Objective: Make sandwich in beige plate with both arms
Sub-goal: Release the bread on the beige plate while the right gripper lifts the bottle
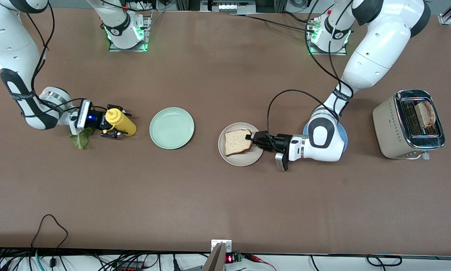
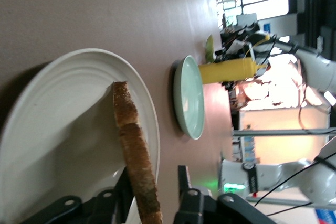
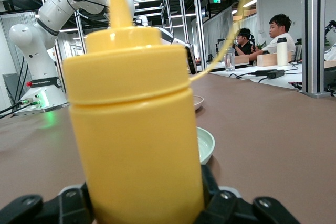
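- A slice of speckled toast is tilted over the beige plate, covering the half of the plate toward the right arm's end of the table.
- The beige plate sits near the middle of the table, between the mint-green plate and a blue plate that is mostly hidden under the left arm.
- The left gripper is low over the beige plate's rim, its fingers on either side of the toast's edge; whether they press it or stand just off it I cannot tell.
- A lettuce leaf lies on the table under the right arm's wrist, toward that arm's end.
- The right gripper has its jaws around the yellow squeeze bottle, which stands upright just beside the lettuce; I cannot tell whether the grip is tight.
- A toaster stands at the left arm's end of the table with a second slice of toast upright in one slot.
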Controlling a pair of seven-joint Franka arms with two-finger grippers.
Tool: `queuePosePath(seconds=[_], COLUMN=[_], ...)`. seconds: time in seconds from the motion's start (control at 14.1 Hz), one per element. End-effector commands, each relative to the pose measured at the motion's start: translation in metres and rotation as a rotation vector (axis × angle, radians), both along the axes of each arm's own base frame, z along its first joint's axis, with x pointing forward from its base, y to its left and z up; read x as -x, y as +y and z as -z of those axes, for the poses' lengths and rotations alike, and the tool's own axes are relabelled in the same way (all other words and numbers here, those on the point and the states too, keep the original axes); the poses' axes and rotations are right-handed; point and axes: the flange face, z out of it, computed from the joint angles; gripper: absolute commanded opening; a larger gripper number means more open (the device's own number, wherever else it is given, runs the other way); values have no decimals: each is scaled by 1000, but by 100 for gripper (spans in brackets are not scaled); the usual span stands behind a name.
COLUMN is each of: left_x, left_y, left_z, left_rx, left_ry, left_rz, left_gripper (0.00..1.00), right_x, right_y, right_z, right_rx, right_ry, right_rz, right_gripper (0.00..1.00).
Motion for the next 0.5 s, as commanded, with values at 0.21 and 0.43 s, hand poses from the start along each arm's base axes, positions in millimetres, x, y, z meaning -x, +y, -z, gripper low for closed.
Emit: queuePosePath(seconds=[0.21, 0.43], left_x=[-23, -22], left_y=[21, 17], left_z=[-73, -106], left_rx=[-263, -387], left_ry=[-97, -111], left_rz=[129, 164], left_gripper=[100, 100], right_x=[-24, -43], right_y=[5, 11], right_z=[-32, -63], right_rx=[70, 175], right_ry=[-45, -29], right_rz=[-4, 7], right_gripper=[32, 32])
